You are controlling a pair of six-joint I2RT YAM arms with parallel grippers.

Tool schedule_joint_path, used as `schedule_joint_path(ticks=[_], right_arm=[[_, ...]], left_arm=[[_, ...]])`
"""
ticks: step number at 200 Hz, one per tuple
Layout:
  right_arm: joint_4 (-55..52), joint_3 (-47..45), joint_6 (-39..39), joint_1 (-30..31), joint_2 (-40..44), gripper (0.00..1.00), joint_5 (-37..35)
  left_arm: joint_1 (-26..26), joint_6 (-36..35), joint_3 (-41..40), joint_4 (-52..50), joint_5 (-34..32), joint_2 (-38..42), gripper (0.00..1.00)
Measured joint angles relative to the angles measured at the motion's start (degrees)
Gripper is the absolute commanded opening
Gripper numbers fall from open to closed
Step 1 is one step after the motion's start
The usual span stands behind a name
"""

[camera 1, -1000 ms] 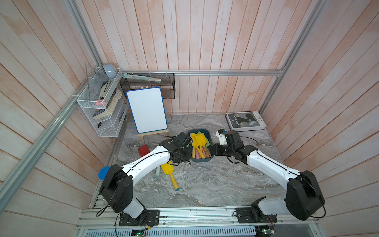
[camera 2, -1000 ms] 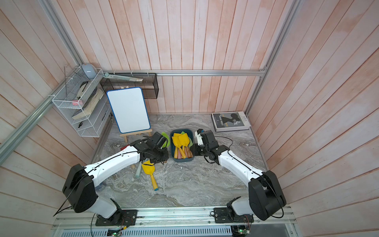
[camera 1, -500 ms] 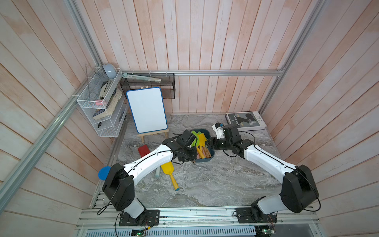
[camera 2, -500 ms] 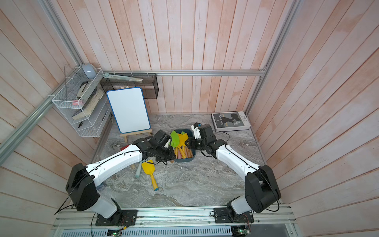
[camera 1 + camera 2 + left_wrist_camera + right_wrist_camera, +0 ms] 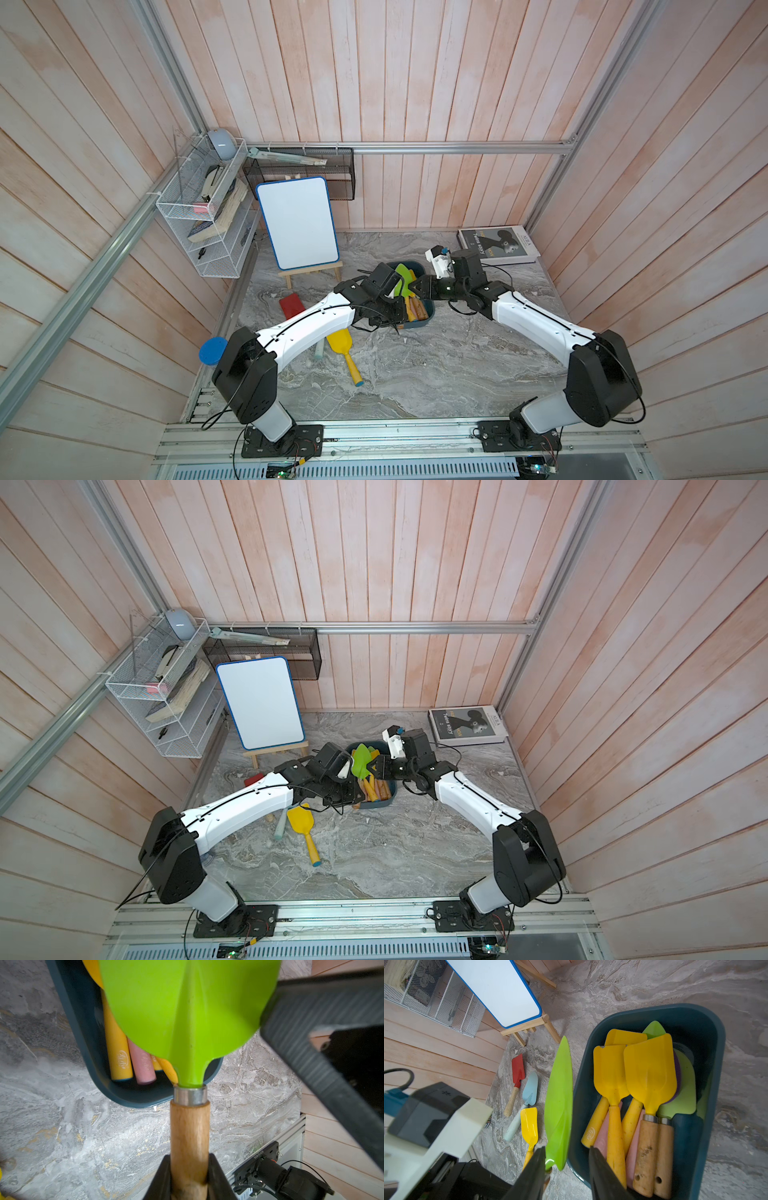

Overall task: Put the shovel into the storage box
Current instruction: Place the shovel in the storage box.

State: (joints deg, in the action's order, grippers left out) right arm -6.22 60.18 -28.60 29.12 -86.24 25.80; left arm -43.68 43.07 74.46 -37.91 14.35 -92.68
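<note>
Left wrist view: the left gripper (image 5: 189, 1169) clamps the green shovel (image 5: 187, 1012) by its wooden handle, pointed blade over the teal storage box (image 5: 83, 1043). The right wrist view shows the right gripper (image 5: 567, 1150), jaws parted beside the blade's base, and yellow shovels (image 5: 650, 1076) filling the box.

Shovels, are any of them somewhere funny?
Yes. The green shovel hangs turned on its edge by the box rim, not inside, its wooden handle pinched by the left gripper. Three more lie loose on the table: a red shovel, a pale blue shovel and a yellow shovel.
</note>
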Motion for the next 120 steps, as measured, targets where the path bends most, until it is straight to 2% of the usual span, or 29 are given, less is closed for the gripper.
schedule_joint_path(ticks=[40, 86, 120], right_arm=[[0.7, 0.0, -0.4, 0.0, -1.2, 0.29, 0.6], [1.3, 0.0, -0.5, 0.0, -1.3, 0.24, 0.7], [1.6, 0.0, -0.9, 0.0, -1.3, 0.11, 0.7]], left_arm=[[0.0, 0.0, 0.0, 2.1, 1.3, 0.0, 0.07], [0.0, 0.0, -0.4, 3.0, 1.9, 0.0, 0.07], [0.0, 0.0, -0.5, 3.2, 1.9, 0.0, 0.07]])
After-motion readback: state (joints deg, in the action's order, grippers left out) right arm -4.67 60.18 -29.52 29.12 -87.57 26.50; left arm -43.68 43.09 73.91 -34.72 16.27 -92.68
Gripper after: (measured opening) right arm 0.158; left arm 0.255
